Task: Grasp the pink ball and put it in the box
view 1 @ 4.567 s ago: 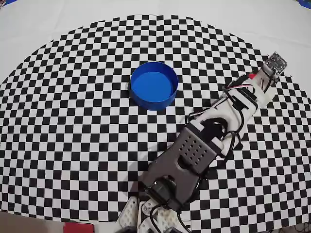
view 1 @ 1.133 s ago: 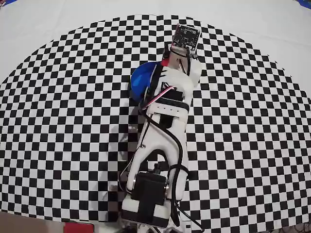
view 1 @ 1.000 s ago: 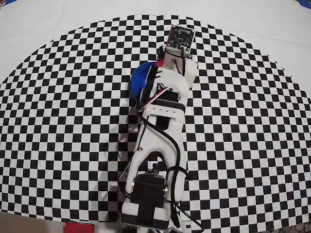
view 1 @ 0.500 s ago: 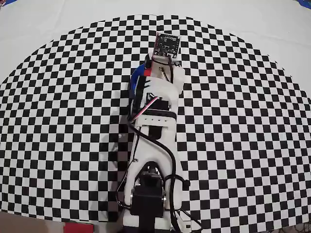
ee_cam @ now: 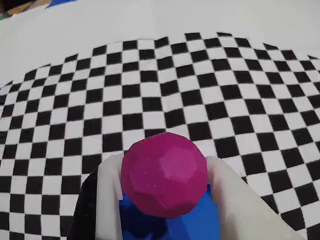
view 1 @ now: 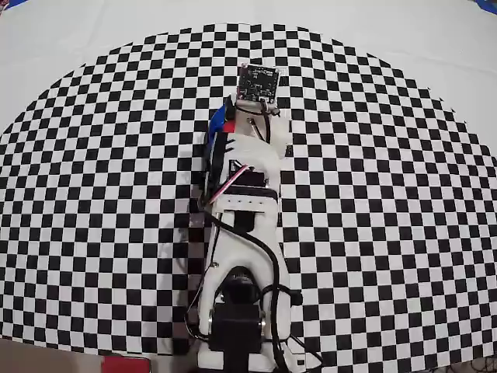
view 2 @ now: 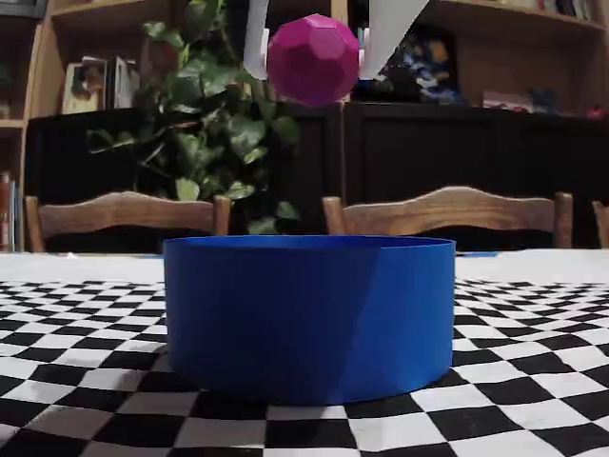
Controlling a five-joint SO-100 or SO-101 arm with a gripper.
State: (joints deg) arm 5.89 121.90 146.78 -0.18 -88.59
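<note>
Fixed view: the gripper (view 2: 314, 48) is clamped on the pink ball (view 2: 314, 59), hanging directly above the box (view 2: 309, 314) (clear air between them).
Wrist view: ball (ee_cam: 164, 172) at 6 o'clock, blue beneath.
Overhead view: arm covers the box (view 1: 218, 124); only a blue sliver shows.

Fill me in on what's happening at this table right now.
A single robot arm is moving a pink ball to a round blue box. The gripper has its jaws shut on the ball and holds it in the air above the box, well clear of the rim in the fixed view. The box sits on a checkered mat. The ball has not been released yet.
</note>
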